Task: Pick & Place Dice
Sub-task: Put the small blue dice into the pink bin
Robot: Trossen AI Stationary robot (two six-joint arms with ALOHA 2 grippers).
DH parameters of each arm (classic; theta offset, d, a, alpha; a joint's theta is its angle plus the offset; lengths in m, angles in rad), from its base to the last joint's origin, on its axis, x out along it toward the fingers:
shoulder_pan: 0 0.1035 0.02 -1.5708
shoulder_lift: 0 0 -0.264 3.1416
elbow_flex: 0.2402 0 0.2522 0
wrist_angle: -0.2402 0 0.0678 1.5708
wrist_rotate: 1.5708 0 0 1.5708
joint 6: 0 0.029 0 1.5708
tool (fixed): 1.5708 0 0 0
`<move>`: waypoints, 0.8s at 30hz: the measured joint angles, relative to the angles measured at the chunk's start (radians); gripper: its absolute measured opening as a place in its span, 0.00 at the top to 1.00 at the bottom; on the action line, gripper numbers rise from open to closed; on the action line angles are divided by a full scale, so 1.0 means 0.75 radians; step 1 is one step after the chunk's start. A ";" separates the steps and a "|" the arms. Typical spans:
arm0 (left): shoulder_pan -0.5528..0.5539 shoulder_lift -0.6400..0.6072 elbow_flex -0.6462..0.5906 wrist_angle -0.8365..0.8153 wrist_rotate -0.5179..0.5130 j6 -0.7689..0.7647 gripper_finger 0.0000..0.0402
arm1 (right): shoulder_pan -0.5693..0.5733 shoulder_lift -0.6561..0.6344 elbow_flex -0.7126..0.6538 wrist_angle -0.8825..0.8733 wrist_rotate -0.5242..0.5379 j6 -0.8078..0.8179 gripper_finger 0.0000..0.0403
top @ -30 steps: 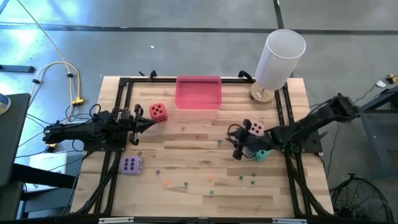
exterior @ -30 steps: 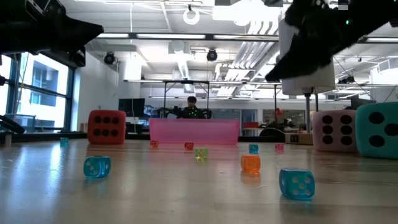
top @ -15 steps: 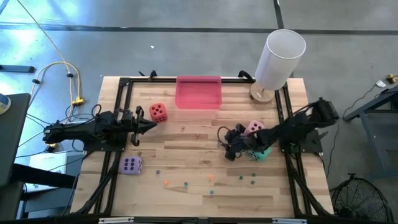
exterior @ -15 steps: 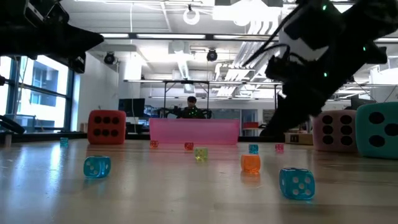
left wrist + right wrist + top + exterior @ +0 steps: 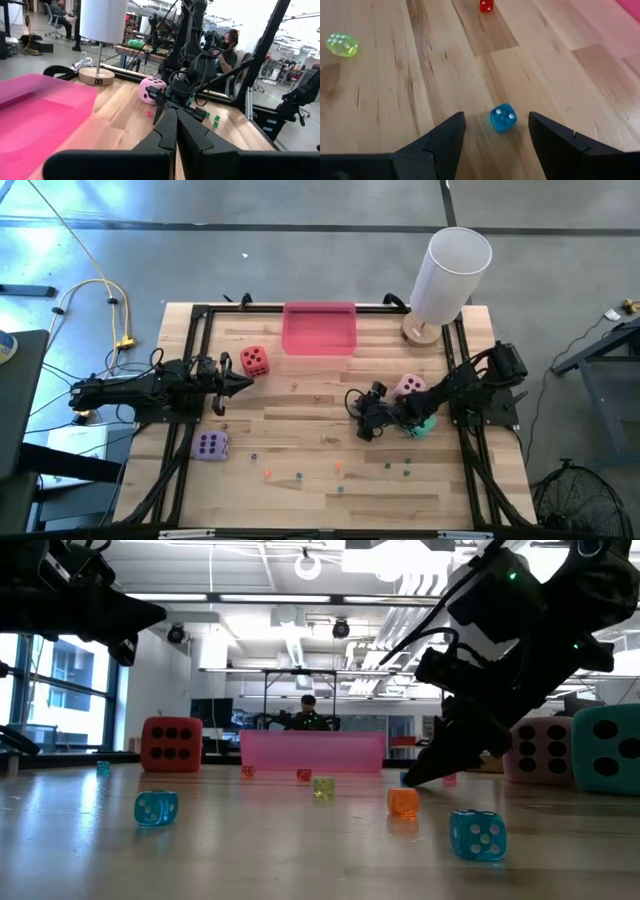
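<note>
The right wrist view shows what no other camera resolves: a small translucent blue die (image 5: 502, 118) with white pips lies on the wooden table (image 5: 440, 75) between the spread fingers (image 5: 437, 145) of the right gripper (image 5: 496, 131), which touch nothing, so that gripper is released. Farther off lie a tiny red die (image 5: 486, 5) and a yellow-green one (image 5: 342, 44).

From above, the right gripper (image 5: 362, 416) sits low near the table's middle, beside the soft pink cube with dark pips (image 5: 408, 386) and the teal cube (image 5: 424, 425); the red cube (image 5: 254, 360) lies near the pink rectangular tray (image 5: 319, 328), the purple cube (image 5: 211, 445) at the left front. The left gripper (image 5: 240, 381) waits beside the red cube; its wrist view shows its fingers (image 5: 172, 132) clenched on nothing.

The low view shows a person (image 5: 308, 712) seated behind the tray.

Compared with a second ago, the right arm has reached farther toward the table's middle and come down, and its fingers have opened wider. The left arm and big cubes are unmoved.
</note>
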 joint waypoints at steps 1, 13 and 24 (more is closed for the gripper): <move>0.000 0.000 0.000 0.000 0.000 -0.001 1.00 | -0.006 0.003 0.000 0.001 -0.009 0.001 0.47; -0.015 0.000 0.000 -0.007 0.000 -0.027 1.00 | -0.067 0.004 0.002 -0.066 -0.131 -0.019 0.62; -0.018 0.000 0.001 -0.007 -0.001 0.143 1.00 | -0.096 0.004 -0.001 -0.073 -0.133 -0.054 0.89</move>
